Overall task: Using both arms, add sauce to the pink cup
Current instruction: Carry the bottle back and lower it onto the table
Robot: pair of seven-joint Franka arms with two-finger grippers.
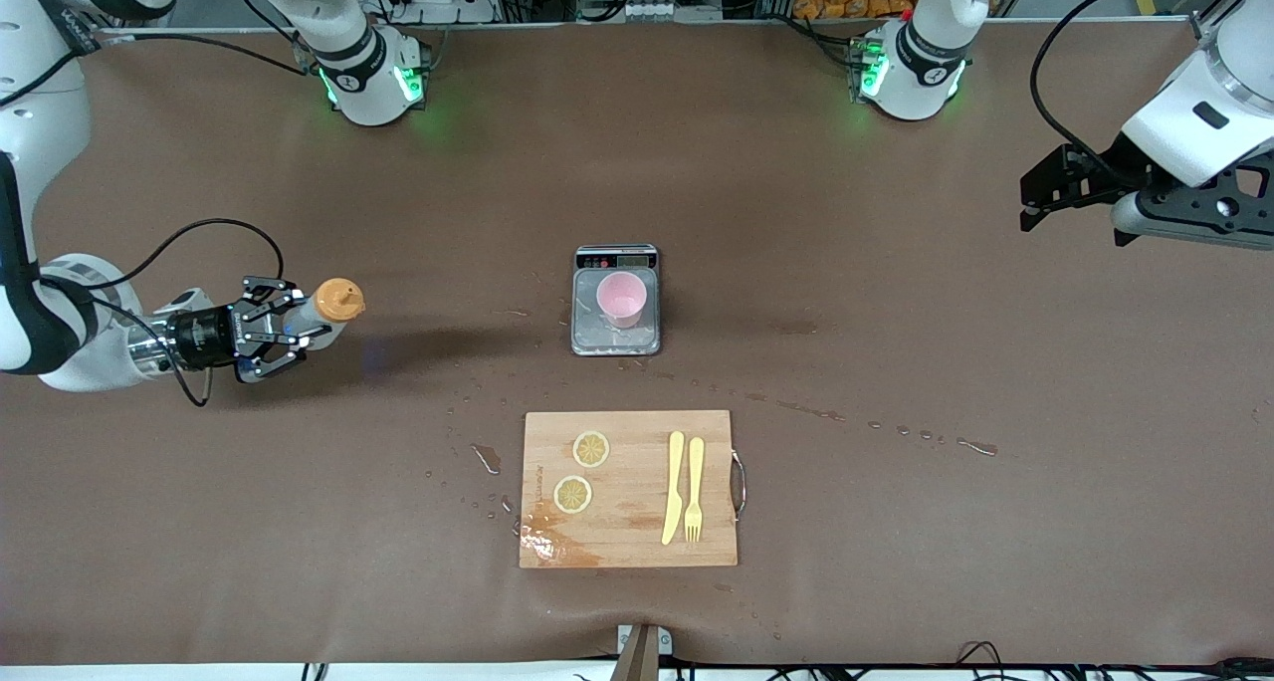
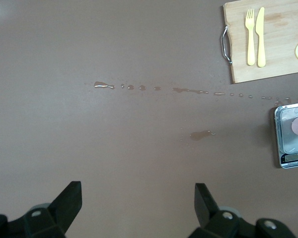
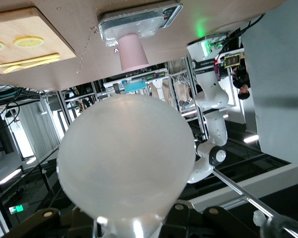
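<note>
The sauce bottle (image 1: pixel 320 313), whitish with an orange cap (image 1: pixel 339 299), is held above the table at the right arm's end. My right gripper (image 1: pixel 294 325) is shut on its body, and the cap points toward the middle of the table. In the right wrist view the bottle (image 3: pixel 126 153) fills the foreground and hides the fingers. The pink cup (image 1: pixel 622 299) stands upright on a steel scale (image 1: pixel 617 340) at the table's middle, also seen in the right wrist view (image 3: pixel 132 52). My left gripper (image 1: pixel 1029 203) hangs open and empty over the left arm's end (image 2: pixel 138 198).
A wooden board (image 1: pixel 629 552) lies nearer the front camera than the scale. It carries two lemon slices (image 1: pixel 590 449), a yellow knife (image 1: pixel 674 487) and a fork (image 1: pixel 694 490). Drops of spilled liquid (image 1: pixel 975 447) trail across the brown tabletop around the board and scale.
</note>
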